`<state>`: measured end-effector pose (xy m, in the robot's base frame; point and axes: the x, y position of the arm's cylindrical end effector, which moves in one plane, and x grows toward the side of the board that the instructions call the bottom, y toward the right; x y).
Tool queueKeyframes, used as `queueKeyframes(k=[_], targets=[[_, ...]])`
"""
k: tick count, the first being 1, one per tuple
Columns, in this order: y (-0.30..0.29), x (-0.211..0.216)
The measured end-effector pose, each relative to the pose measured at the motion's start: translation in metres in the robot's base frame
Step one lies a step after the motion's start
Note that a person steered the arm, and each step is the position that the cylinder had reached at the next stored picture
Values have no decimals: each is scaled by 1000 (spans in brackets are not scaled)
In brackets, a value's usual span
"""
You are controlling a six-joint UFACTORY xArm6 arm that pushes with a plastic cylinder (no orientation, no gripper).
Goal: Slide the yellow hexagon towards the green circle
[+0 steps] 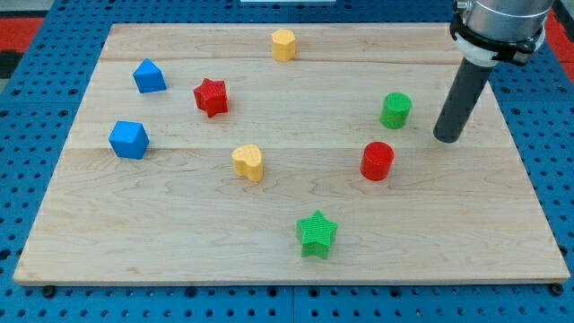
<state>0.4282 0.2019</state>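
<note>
The yellow hexagon point(283, 44) stands near the top edge of the wooden board, about mid-width. The green circle point(395, 109) is a short green cylinder at the view's right, below and to the right of the hexagon. My tip point(447, 139) rests on the board just right of and slightly below the green circle, a small gap apart from it. The tip is far from the yellow hexagon and touches no block.
A red cylinder point(378, 161) lies below the green circle. A yellow heart point(248, 162) is mid-board, a red star point(212, 97) up-left of it, a green star point(316, 234) near the bottom. Two blue blocks point(149, 76) point(128, 139) sit at the left. Board edge point(287, 280).
</note>
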Motion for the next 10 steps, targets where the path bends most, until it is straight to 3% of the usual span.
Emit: queueKeyframes(k=[7, 9, 10], targets=[[31, 1], [53, -84], [37, -90]])
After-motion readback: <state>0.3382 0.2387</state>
